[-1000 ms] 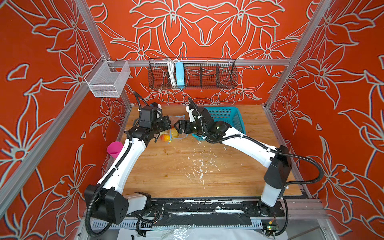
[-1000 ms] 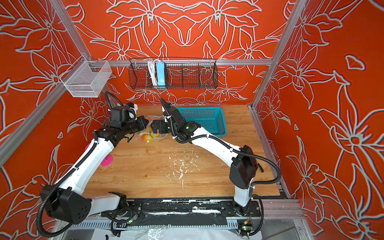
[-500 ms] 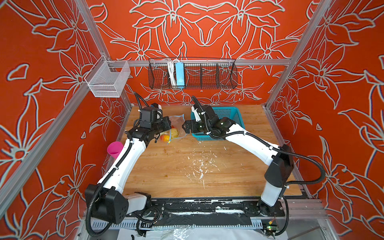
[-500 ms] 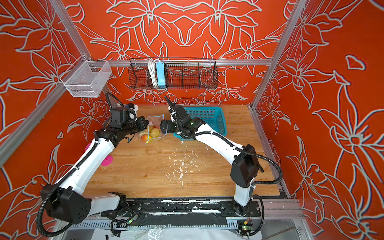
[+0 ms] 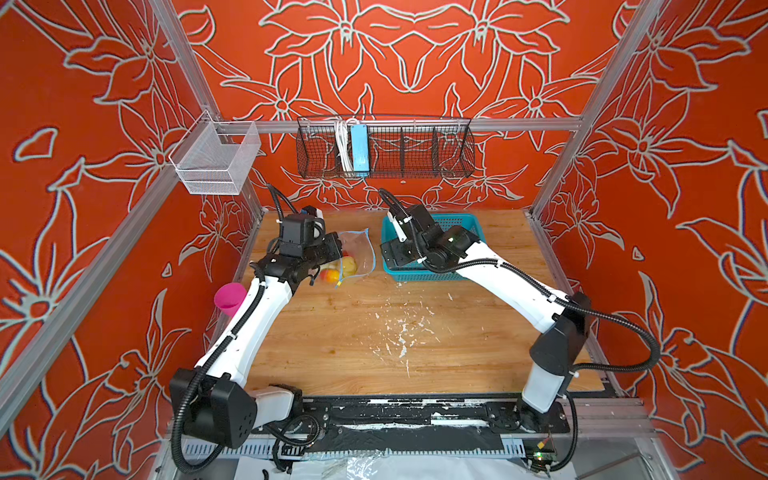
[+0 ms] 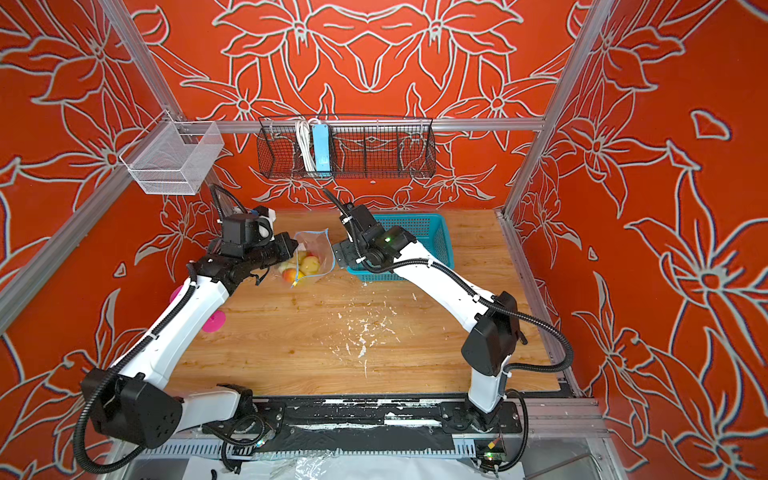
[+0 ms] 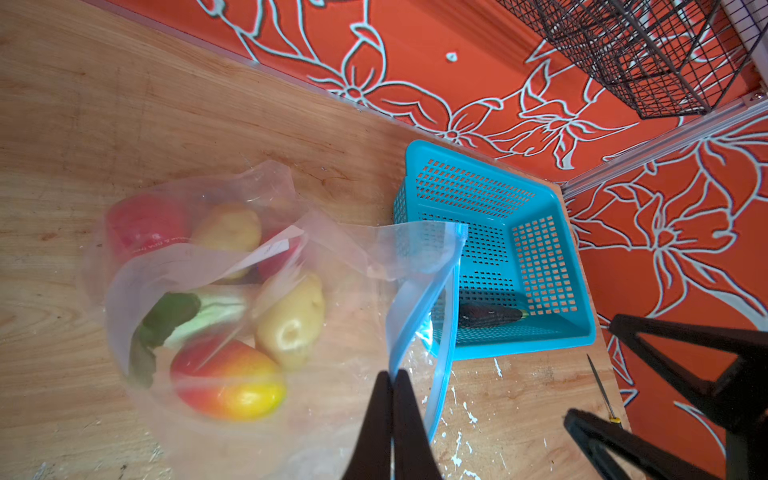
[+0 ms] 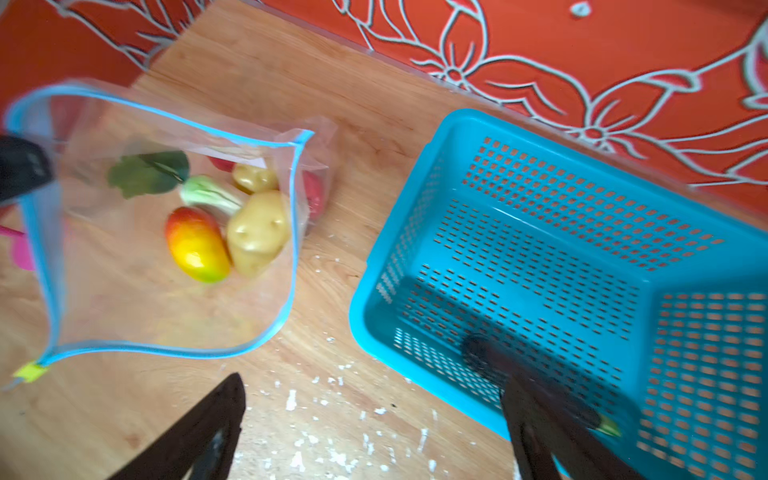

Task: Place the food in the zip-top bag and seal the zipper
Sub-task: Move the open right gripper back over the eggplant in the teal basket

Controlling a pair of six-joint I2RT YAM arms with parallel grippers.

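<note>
- The left tool (image 7: pixel 392 380) is pressed together on the zipper (image 7: pixel 409 307) edge of the zip-top bag (image 7: pixel 332 249), whose mouth is held gaping.
- The food (image 8: pixel 257 232) is seen inside the bag, beyond the left tool's tips: mango, potatoes, red pieces and a leafy vegetable.
- The right tool (image 8: pixel 372 380) is spread wide and empty above the bench (image 8: pixel 332 415), between the bag and the teal basket (image 8: pixel 540 145).
- A dark elongated piece (image 7: pixel 490 318) lies in the basket, beside one right-tool finger.
</note>
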